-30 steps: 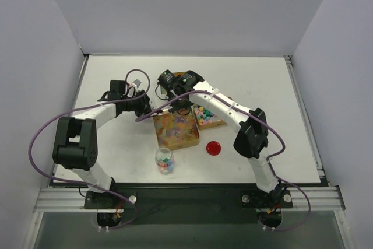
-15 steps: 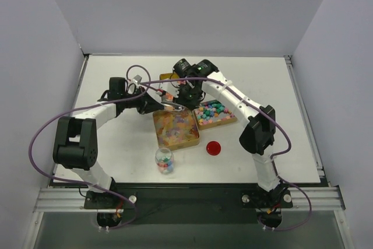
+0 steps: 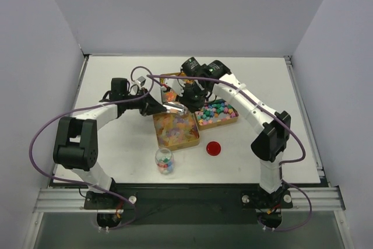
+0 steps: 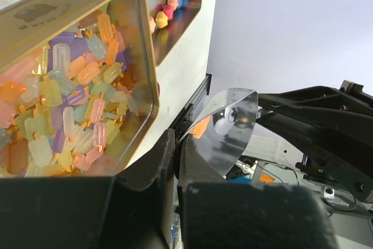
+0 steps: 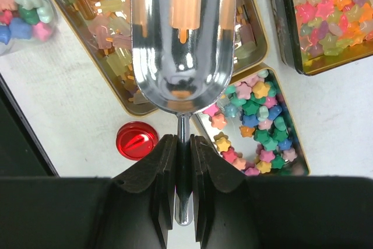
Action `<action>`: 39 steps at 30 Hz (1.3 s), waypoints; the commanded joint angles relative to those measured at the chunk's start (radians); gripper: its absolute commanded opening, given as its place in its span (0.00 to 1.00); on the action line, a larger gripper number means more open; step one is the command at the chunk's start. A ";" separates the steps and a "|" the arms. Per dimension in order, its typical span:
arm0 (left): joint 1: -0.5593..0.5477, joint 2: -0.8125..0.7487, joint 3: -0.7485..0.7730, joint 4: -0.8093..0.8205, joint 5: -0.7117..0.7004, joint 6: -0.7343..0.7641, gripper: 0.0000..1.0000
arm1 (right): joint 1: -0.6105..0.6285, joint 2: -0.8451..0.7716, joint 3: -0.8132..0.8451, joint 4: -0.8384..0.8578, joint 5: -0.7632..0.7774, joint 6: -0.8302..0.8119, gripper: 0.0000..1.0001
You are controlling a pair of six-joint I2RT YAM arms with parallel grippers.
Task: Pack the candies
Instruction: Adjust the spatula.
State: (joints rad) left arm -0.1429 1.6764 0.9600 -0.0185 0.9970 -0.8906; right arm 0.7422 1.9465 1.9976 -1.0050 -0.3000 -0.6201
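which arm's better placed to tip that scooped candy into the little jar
Right. The right gripper is shut on the scoop handle, one orange candy lying in the bowl. The left gripper looks pinched on the scoop's front lip, so it holds no candy to tip into the jar.

Left arm (image 3: 102, 112): white links here, with a big boxy black joint housing.
Right arm (image 3: 242, 100): same build, white shells and black joints.
Cables (image 3: 31, 144): purple, one looping wide off each arm.
Arm bases (image 3: 109, 202): black, with thin red wiring showing.
Left gripper (image 4: 177, 144): matte black, rounded tips.
Right gripper (image 5: 183, 144): matte black too, with curved inner edges.
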 commanded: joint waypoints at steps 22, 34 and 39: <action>-0.034 0.097 -0.076 0.581 0.170 -0.261 0.15 | 0.100 -0.185 -0.160 0.134 -0.120 -0.096 0.00; -0.029 0.134 -0.162 1.114 0.244 -0.626 0.00 | 0.034 -0.164 -0.169 0.135 -0.105 0.002 0.26; -0.023 0.155 -0.144 1.166 0.247 -0.660 0.00 | 0.011 -0.187 -0.192 0.135 -0.125 0.051 0.39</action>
State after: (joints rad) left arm -0.1608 1.8225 0.7895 0.9489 1.2247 -1.4620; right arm 0.7654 1.8042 1.8233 -0.8932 -0.3321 -0.6243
